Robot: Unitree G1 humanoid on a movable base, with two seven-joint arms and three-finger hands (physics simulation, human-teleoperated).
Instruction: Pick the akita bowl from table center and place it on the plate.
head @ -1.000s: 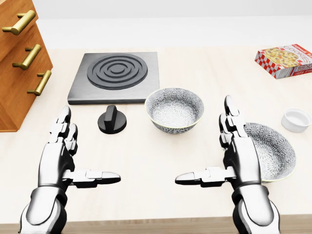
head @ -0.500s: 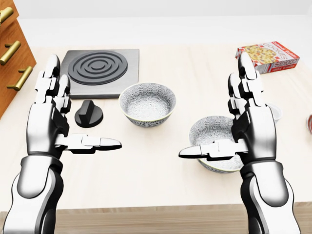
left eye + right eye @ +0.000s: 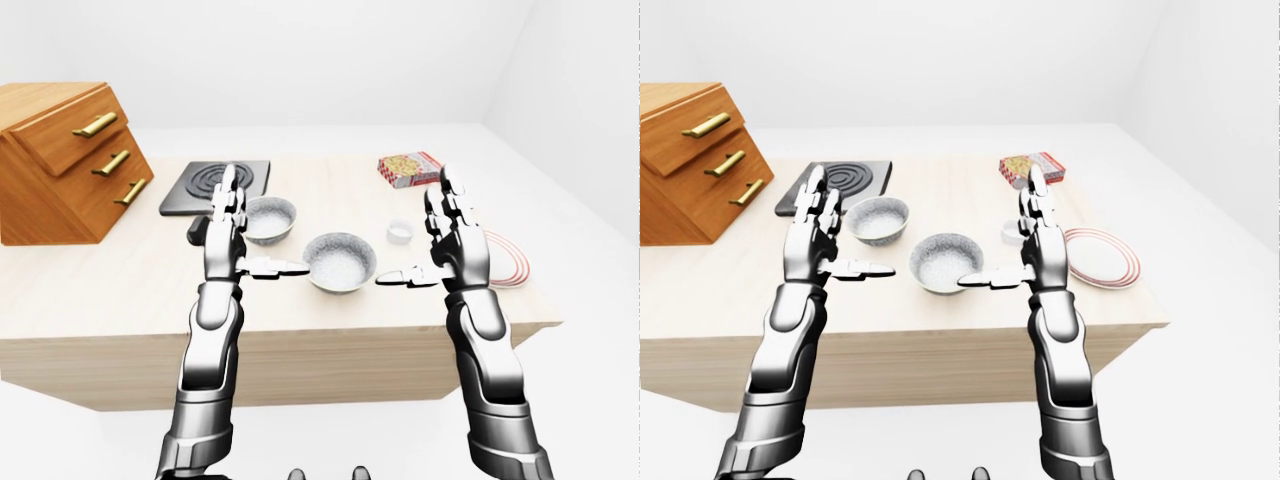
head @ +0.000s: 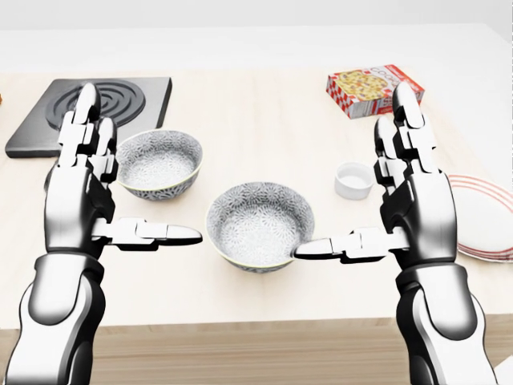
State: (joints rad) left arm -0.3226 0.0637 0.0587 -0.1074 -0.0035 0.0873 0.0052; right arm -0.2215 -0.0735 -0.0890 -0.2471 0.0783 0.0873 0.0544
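Two grey patterned bowls stand on the light wooden table. One bowl sits in the middle of the head view, between my two hands. The other bowl is up and to the left, partly behind my left hand. That hand is open, fingers up, thumb pointing right toward the middle bowl. My right hand is open too, its thumb tip close to that bowl's right rim. A white plate with red rings lies at the right edge, partly hidden by my right hand.
A small white ramekin stands between the middle bowl and the plate. A red cookie box lies at the top right, a dark stove plate at the top left. A wooden drawer cabinet stands far left.
The camera has moved right: bowls, stove and box slid left in the head view, the drawers left it, and the plate came in. Both hands keep their open pose.
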